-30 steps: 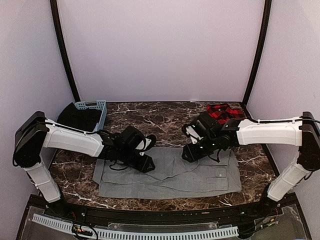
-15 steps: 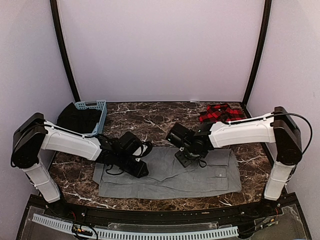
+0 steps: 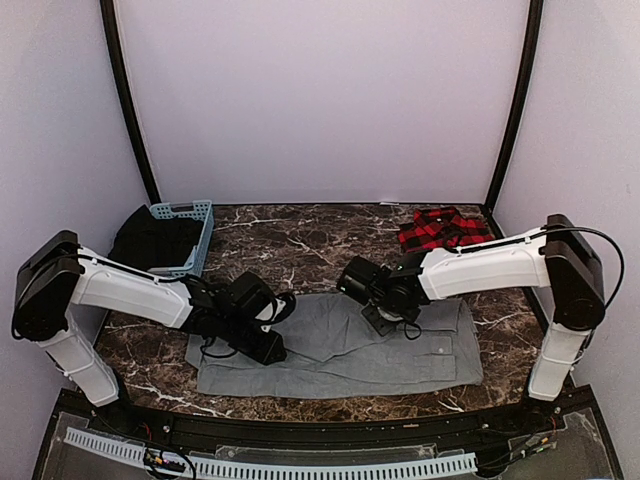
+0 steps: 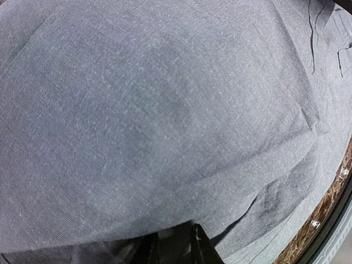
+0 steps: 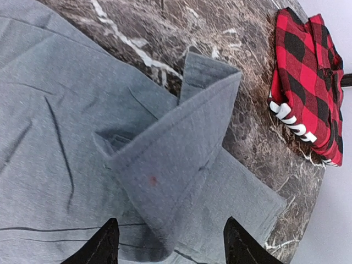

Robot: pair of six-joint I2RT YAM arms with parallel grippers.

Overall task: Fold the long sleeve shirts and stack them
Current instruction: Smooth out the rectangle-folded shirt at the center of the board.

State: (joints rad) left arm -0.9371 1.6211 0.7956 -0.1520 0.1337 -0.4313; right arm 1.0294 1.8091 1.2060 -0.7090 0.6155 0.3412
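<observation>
The grey shirt (image 3: 345, 352) lies spread flat at the table's front middle. My left gripper (image 3: 268, 346) rests low on its left part. In the left wrist view grey cloth (image 4: 165, 110) fills the frame and drapes over the nearly closed left gripper (image 4: 173, 235), which is still closing. My right gripper (image 3: 384, 318) hovers over the shirt's far edge. It is open (image 5: 171, 228), with a folded-over grey sleeve end (image 5: 176, 148) between the spread fingers. The red-and-black plaid shirt (image 3: 440, 228) lies folded at the back right, its white-checked edge (image 5: 289, 116) showing.
A light blue basket (image 3: 196, 212) stands at the back left with dark cloth (image 3: 150, 240) in and beside it. The dark marble table (image 3: 300, 240) ends at black frame posts on both sides. The black front rail (image 4: 330, 220) runs close by the shirt's edge.
My left gripper has slid toward the front left over the grey shirt. My right gripper has mainly turned, staying above the grey shirt's far edge.
</observation>
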